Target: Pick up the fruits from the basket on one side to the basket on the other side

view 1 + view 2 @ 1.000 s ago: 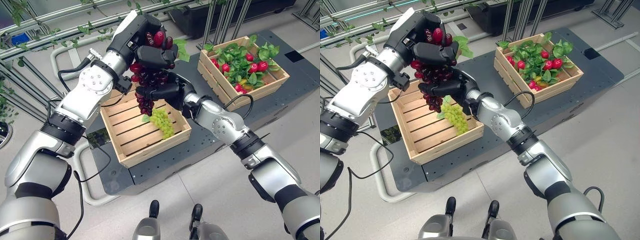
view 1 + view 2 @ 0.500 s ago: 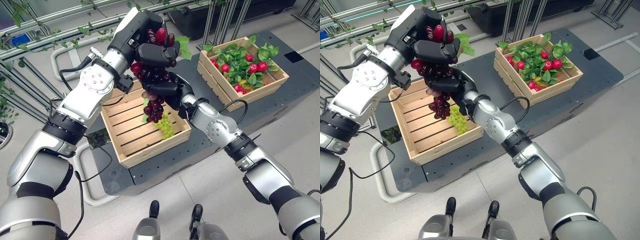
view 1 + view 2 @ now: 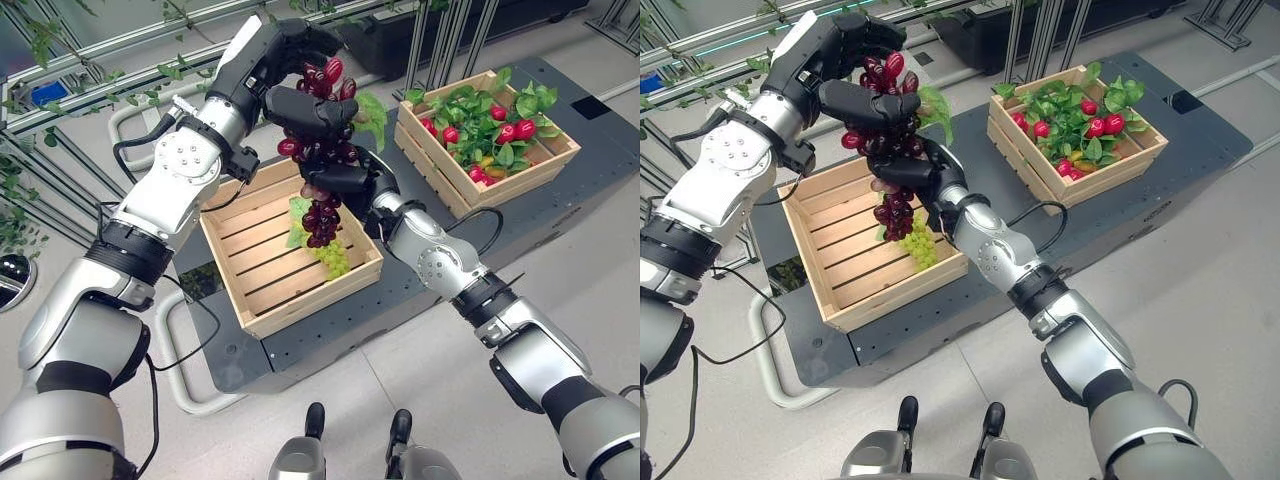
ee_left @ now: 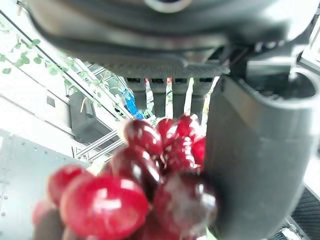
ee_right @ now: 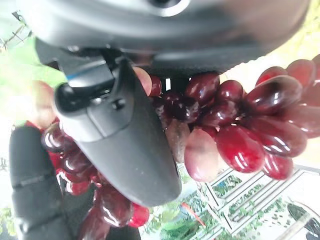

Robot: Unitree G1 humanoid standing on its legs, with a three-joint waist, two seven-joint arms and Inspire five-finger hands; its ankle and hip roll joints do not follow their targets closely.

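Note:
A bunch of dark red grapes [image 3: 318, 205] hangs in the air above the left wooden crate [image 3: 310, 293]. My left hand [image 3: 268, 62] is curled round the top of the bunch, and the grapes [image 4: 145, 170] show close against its thumb [image 4: 255, 165]. My right hand [image 3: 350, 180] reaches over from the right and grips the bunch's middle; its thumb [image 5: 125, 140] lies across the grapes [image 5: 240, 135]. The tail of the bunch dangles below it. Green grapes [image 3: 331, 258] lie in the left crate. The right crate [image 3: 520, 182] holds leaves and red fruits [image 3: 522, 130].
Both crates stand on a dark low platform [image 3: 300, 345] with grey floor around it. Metal frames with green vines [image 3: 90, 70] run behind the left crate. A white tube rail [image 3: 175, 370] curves by the platform's left side.
Both hands have carried the red bunch a little to the right. The bunch's tail now hangs free below my right hand, over the green grapes.

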